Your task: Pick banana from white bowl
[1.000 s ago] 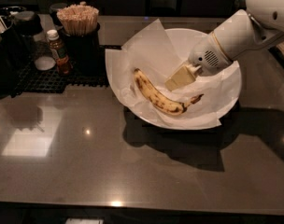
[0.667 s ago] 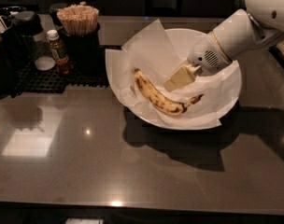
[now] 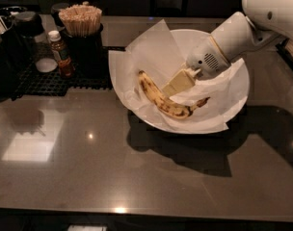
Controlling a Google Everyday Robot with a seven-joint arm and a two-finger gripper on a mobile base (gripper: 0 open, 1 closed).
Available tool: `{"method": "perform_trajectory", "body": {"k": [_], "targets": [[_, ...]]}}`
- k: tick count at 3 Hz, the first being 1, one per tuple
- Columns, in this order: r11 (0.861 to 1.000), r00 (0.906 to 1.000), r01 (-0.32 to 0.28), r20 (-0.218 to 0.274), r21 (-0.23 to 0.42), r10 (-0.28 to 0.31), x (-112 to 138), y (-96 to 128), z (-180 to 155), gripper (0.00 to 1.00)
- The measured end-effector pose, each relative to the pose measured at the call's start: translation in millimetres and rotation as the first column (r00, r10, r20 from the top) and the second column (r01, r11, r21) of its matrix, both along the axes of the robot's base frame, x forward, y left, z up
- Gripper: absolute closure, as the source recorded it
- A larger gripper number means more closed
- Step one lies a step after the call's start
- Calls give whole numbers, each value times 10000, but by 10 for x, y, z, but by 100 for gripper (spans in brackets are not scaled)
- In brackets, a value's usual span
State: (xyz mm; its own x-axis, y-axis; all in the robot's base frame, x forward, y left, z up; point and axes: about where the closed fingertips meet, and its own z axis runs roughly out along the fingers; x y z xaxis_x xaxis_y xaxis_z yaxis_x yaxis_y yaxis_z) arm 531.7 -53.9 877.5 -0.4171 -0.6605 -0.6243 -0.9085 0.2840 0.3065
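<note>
The banana (image 3: 158, 99), yellow with brown spots and dark ends, lies curved in the white bowl (image 3: 235, 110), on crinkled white paper (image 3: 151, 52). The bowl sits on the dark table at centre right. My gripper (image 3: 171, 87) reaches down into the bowl from the upper right on the white arm (image 3: 233, 37). It sits right at the banana's middle, on its far side, touching or nearly touching it. The banana rests on the paper.
At the back left, a black mat (image 3: 50, 81) holds a small brown sauce bottle (image 3: 61, 54), a black cup of wooden stir sticks (image 3: 81, 23) and dark containers (image 3: 11, 47). The glossy table (image 3: 88, 167) runs to its front edge at the bottom.
</note>
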Motion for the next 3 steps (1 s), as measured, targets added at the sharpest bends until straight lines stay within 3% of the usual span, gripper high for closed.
{"method": "perform_trajectory", "body": {"k": [2,3], "targets": [[9998,9994,-205,-287,67,206,-3,46,-63,11],[9998,9995,-178,-266,14,179,5,37,-56,12]]}}
